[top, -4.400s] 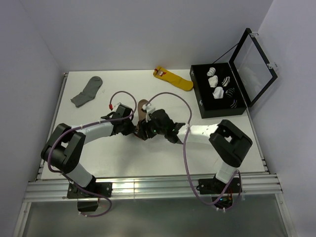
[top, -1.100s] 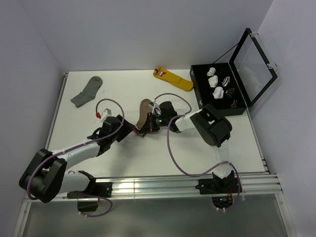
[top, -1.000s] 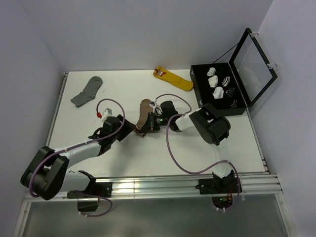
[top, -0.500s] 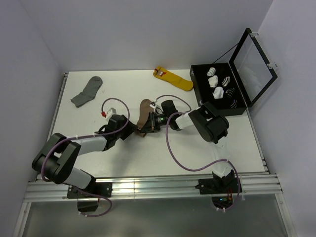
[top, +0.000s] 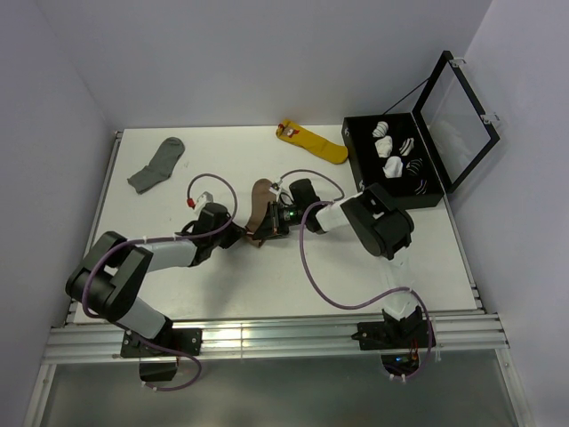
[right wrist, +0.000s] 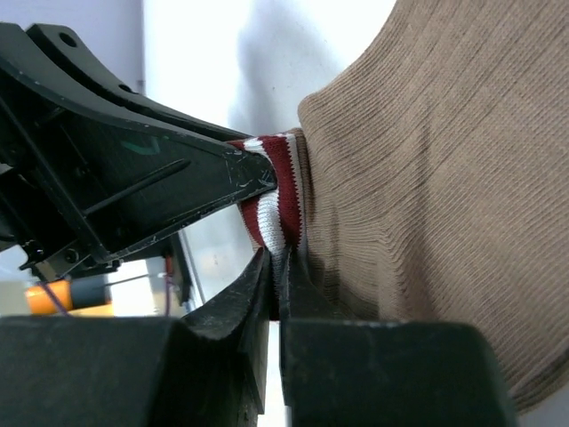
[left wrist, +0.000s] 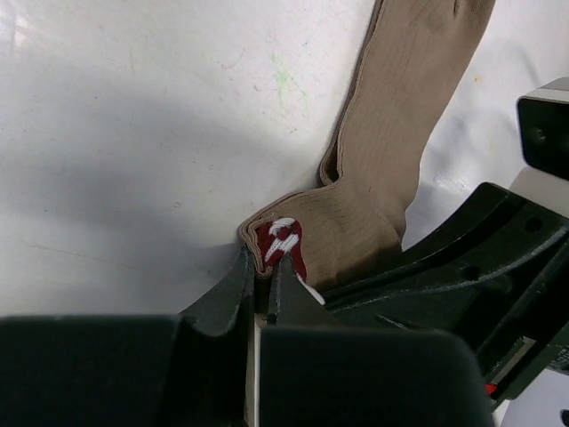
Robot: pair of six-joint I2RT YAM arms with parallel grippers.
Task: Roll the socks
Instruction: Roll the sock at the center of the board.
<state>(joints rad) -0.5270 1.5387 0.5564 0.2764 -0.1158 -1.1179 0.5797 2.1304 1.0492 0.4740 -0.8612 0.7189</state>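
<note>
The white tabletop (top: 267, 276) fills most of the view, with an open black case (top: 358, 182) holding rolled socks (top: 392, 166) at the far right. The tan sock (top: 259, 203) lies near the middle, toe pointing away from the arms, striped cuff (right wrist: 271, 200) at the near end. Both claws meet right at that cuff. The left claw (left wrist: 264, 271) is clenched on its edge, and the right claw (right wrist: 280, 267) is pinched tight on the red-and-white stripes.

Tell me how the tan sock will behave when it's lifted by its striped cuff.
Probably floppy: the tan sock lies flat, so the foot would likely dangle. Likely light, being thin ribbed knit. The left gripper and right gripper pinch only its cuff, which may stretch.
</note>
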